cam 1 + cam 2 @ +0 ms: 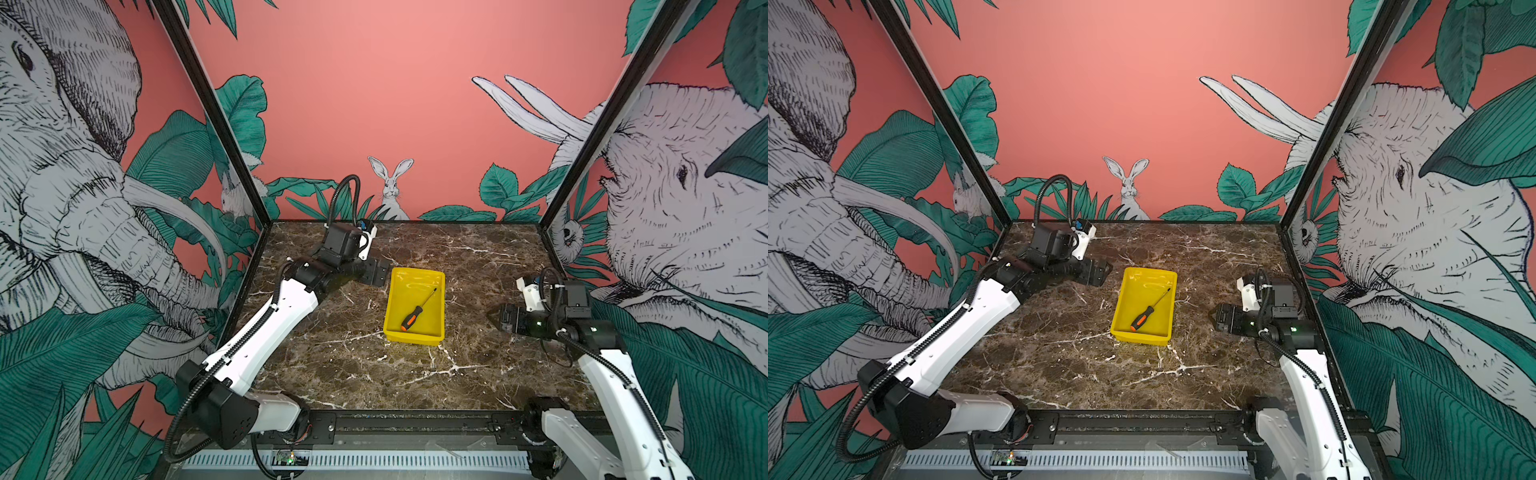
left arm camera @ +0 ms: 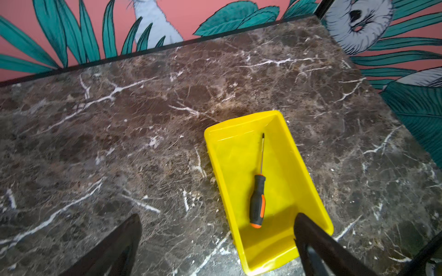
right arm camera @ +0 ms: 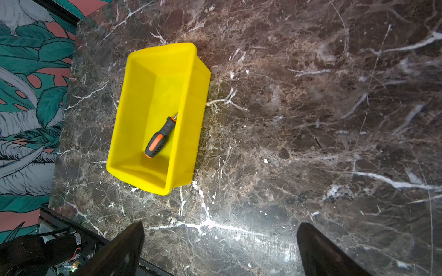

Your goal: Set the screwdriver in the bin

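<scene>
The right claw [image 1: 494, 319] sits well above the marble tabletop [image 1: 365, 374], to the right of the bin [image 1: 411, 337], apart from it. In its wrist view the right claw [image 3: 221, 224] has its two dark fingers [image 3: 124, 248] spread wide with only bare marble between them.

The bright yellow bin [image 1: 1140, 338] stands mid-table and holds one thing, the screwdriver [image 1: 415, 311]. It lies flat on the floor of the bin and slantwise, with the handle toward the near wall and the shaft running toward the far right corner in both top views [image 1: 1148, 312].

Farther back, the left claw [image 1: 376, 272] is just beside the bin's far left corner. Its jaws gape fully and hold nothing [image 2: 218, 215].

One finger [image 2: 318, 241] covers a corner of the bin [image 2: 241, 120] in the left wrist view. From the right wrist, the bin's wall [image 3: 191, 119] hides nearly all the shaft and leaves a short stub. In the top views the left claw's fingertips blur into the dark marble.

The screwdriver [image 2: 258, 198] has a ribbed black handle with orange stripes and an orange butt [image 3: 160, 138]. Its shaft is thin, dark and straight.
</scene>
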`<action>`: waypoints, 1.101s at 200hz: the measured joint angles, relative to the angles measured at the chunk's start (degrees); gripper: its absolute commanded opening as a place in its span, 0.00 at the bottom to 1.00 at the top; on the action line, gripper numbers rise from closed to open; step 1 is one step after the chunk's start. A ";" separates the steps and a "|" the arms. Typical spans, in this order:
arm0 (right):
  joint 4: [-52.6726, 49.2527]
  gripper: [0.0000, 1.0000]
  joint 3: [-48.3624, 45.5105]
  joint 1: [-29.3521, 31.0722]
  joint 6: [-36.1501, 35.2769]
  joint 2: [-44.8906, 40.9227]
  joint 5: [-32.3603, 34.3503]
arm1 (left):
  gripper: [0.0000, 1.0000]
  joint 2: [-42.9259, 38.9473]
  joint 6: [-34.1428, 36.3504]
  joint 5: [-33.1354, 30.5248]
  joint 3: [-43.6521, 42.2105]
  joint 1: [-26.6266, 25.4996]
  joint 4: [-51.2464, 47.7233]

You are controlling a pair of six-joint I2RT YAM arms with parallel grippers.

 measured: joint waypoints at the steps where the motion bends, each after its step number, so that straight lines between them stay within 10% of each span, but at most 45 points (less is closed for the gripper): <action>1: 0.04 0.99 0.09 0.00 -0.02 0.09 -0.04 | 1.00 -0.09 0.00 -0.02 -0.04 0.00 -0.07; 73: 8.44 0.99 2.64 0.79 0.74 5.57 -3.23 | 0.99 -11.80 0.26 -3.19 -8.46 2.56 -1.03; 125: 12.26 0.99 4.02 2.40 0.81 7.80 -2.86 | 1.00 -18.43 -1.62 0.42 -15.56 14.21 -0.17; 220: 18.18 0.99 5.29 9.46 -6.86 10.88 13.51 | 1.00 -20.35 3.54 3.43 -26.01 29.44 12.46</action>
